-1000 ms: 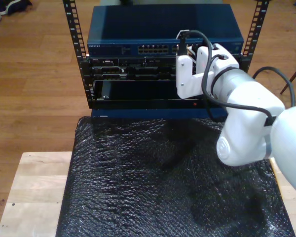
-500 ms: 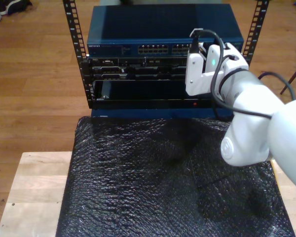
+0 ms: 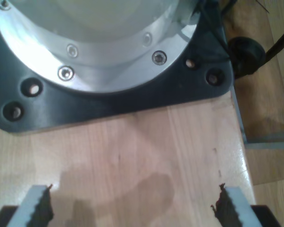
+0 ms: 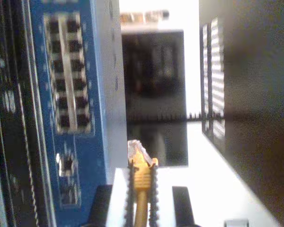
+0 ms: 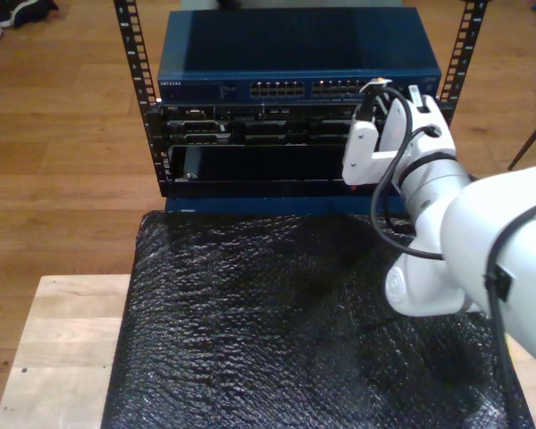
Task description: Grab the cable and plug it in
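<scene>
The yellow-orange cable (image 4: 141,187) is pinched between the dark fingers of my second gripper (image 4: 141,198), which is shut on it. Its clear plug (image 4: 134,150) sticks out past the fingertips. The plug is close to the blue switch (image 4: 97,85), beside its front face and apart from the port rows (image 4: 68,71). In the exterior view my second gripper (image 5: 389,130) hangs in front of the rack, at the right end of the switch (image 5: 295,54). My first gripper (image 3: 132,210) is open, fingertips (image 3: 38,203) wide apart over bare wood, nothing between them.
The switch sits on top of a black rack (image 5: 250,143) with more units below. A black bubble-wrap mat (image 5: 277,322) covers the wooden table (image 5: 62,340). An arm's round silver base on a black plate (image 3: 109,99) stands in front of my first gripper.
My second gripper has moved toward the exterior view's right along the rack front and dropped slightly, now at the right end of the switch.
</scene>
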{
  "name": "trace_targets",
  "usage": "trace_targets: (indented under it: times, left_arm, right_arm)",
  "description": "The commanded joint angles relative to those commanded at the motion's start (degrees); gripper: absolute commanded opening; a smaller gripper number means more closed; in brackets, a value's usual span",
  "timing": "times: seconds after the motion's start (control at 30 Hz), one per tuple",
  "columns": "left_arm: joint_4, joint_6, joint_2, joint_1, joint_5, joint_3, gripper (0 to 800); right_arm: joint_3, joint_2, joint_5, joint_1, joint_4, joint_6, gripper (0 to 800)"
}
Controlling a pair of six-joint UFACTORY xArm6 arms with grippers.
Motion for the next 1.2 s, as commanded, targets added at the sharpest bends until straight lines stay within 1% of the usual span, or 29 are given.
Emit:
trace_targets:
  times: [0.1,0.27,0.43,0.57,0.7,0.87,1.07,1.2]
  left_arm:
    - [0.0,0.0,0.0,0.0,0.0,0.0,800]
    - [0.0,0.0,0.0,0.0,0.0,0.0,800]
    - [0.0,0.0,0.0,0.0,0.0,-0.09,800]
    - [0.0,0.0,0.0,0.0,0.0,-0.09,800]
    - [0.0,0.0,0.0,0.0,0.0,0.0,800]
    - [0.0,0.0,0.0,0.0,0.0,0.0,800]
    - [0.0,0.0,0.0,0.0,0.0,0.0,800]
    - [0.0,0.0,0.0,0.0,0.09,0.0,800]
  right_arm:
    - [-0.62,1.67,-0.88,0.79,0.97,0.0,0]
    - [-2.81,5.45,-5.89,3.34,5.71,-1.49,0]
    - [-4.57,7.03,-6.95,4.75,9.41,-2.99,0]
    - [-7.47,9.85,-8.0,6.59,12.57,-3.25,0]
    - [-9.32,10.99,-8.18,6.95,13.36,-5.45,0]
    - [-11.6,12.84,-8.35,6.95,15.03,-5.71,0]
    - [-14.07,14.95,-8.35,6.95,15.21,-8.26,0]
    - [-14.42,15.38,-8.35,6.95,15.21,-8.44,0]
